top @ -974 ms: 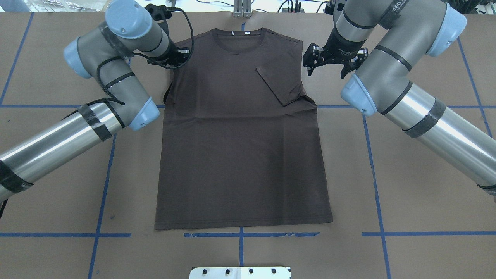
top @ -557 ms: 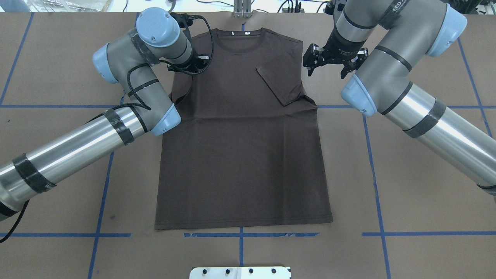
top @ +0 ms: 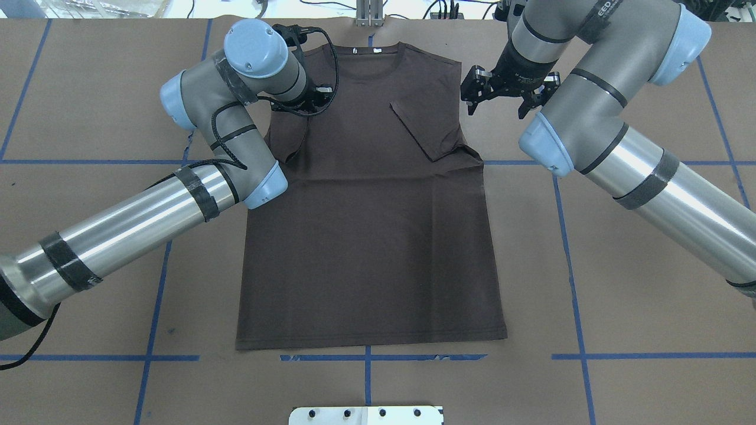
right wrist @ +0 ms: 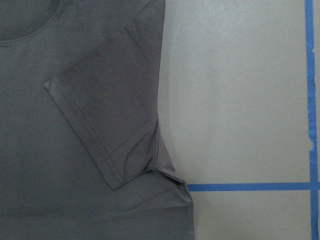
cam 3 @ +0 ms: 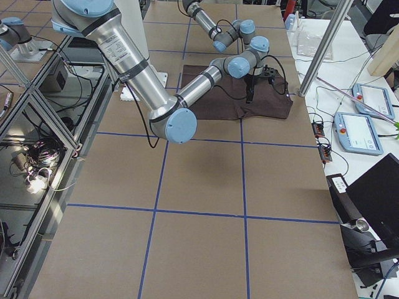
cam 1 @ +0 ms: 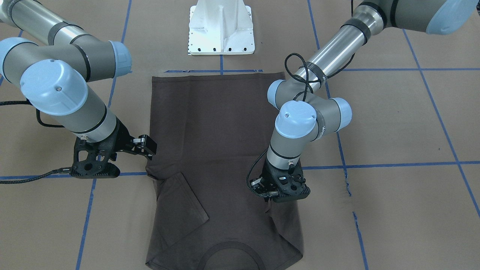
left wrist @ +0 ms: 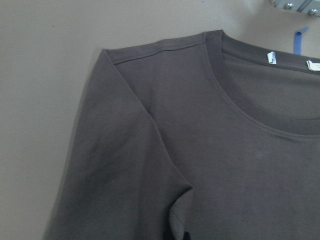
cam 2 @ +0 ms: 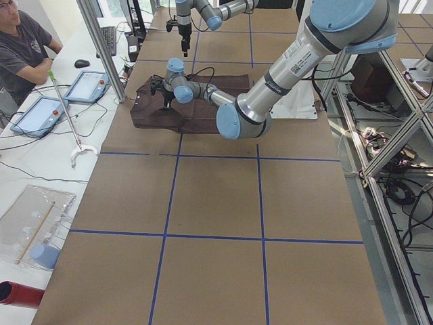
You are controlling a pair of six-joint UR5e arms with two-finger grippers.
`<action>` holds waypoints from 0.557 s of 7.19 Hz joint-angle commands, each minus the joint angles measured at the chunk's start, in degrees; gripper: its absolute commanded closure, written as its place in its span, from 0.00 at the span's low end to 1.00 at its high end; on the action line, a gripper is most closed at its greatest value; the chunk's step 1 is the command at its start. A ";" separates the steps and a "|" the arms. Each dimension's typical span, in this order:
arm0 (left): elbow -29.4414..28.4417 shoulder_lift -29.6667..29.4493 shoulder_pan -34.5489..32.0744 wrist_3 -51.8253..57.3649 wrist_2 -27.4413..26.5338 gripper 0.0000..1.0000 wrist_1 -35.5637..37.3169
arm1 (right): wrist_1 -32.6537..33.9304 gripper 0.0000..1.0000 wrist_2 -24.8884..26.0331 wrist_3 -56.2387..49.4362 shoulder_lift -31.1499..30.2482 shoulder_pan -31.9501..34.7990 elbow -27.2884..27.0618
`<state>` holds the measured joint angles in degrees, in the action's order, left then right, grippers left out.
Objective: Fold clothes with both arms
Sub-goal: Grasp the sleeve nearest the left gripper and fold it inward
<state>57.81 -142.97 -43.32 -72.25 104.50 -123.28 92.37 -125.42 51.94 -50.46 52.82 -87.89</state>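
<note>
On the brown table [top: 620, 283], the left gripper [top: 310, 101] is closed, pinching the left sleeve [top: 283, 139] over the chest of the dark T-shirt [top: 366, 236], which lies flat, collar away from the robot. Its right sleeve [top: 428, 127] lies folded onto the chest. Just beside that shoulder, off the cloth, the right gripper [top: 496, 100] hovers, fingers spread.

The T-shirt [top: 366, 236] is plain dark brown-grey, with a tiny white label [left wrist: 270, 57] at the collar. The table [top: 638, 283] is matt brown, marked with a grid of blue tape lines [top: 567, 260]. The left arm [top: 118, 230] and right arm [top: 667, 189] are silver-grey with light blue joint caps and black bands; the base [cam 1: 221, 28] is white.
</note>
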 commanded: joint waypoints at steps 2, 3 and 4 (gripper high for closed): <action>-1.90 -0.82 -0.01 -0.26 -0.09 1.00 -2.21 | 0.00 0.00 0.00 0.27 0.01 0.00 0.00; -2.26 -0.73 0.08 -0.43 -0.09 0.37 -2.66 | 0.00 0.00 0.00 0.35 0.10 0.00 0.00; -2.35 -0.73 0.52 -0.26 -0.09 0.00 -3.71 | 0.00 0.00 0.00 0.36 0.02 0.00 0.00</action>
<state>55.79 -143.69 -43.16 -72.57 104.43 -125.88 92.37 -125.42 52.24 -50.41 52.82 -87.89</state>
